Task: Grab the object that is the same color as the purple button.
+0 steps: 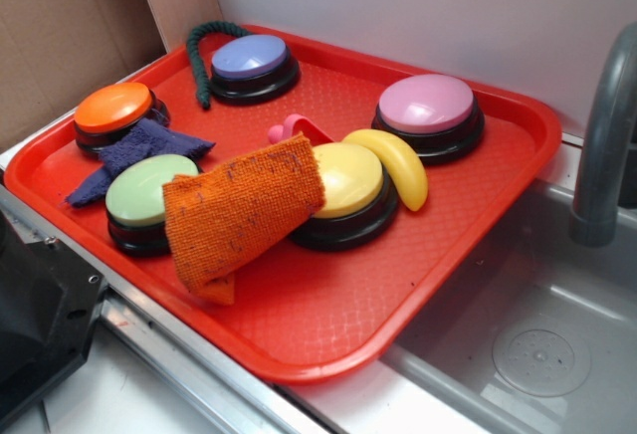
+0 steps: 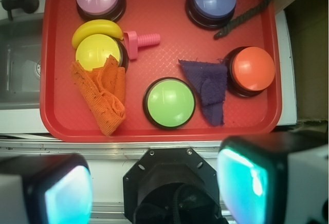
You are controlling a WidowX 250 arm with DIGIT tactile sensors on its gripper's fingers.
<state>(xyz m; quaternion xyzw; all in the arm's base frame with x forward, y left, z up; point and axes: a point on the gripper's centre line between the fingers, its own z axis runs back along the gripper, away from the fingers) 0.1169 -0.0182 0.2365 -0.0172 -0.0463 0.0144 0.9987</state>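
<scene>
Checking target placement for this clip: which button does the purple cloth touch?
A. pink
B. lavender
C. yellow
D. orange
D: the purple cloth lies against the orange button, between it and the green button, in both views.

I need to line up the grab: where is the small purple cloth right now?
The purple cloth lies on the red tray, between the green button and the orange button, touching the orange one; right of centre in the wrist view.
</scene>
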